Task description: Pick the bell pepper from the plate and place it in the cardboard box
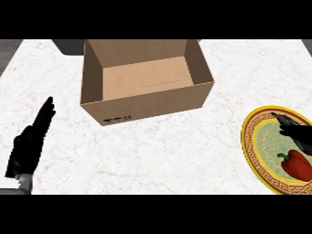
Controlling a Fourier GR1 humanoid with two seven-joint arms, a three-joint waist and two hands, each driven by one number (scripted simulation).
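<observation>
A red bell pepper [298,165] with a green stem lies on a round plate [257,153] with a yellow patterned rim at the right edge of the counter. My right hand [305,135] hovers over the plate's far part, just beyond the pepper, fingers partly curled with nothing held. The open cardboard box [145,103] stands at the counter's middle back, empty inside. My left hand [31,140] rests at the lower left with straight fingers pointing up.
The white marble counter [172,146] spreads between box and plate. A dark grey object [69,45] sits behind the box's left corner at the back edge.
</observation>
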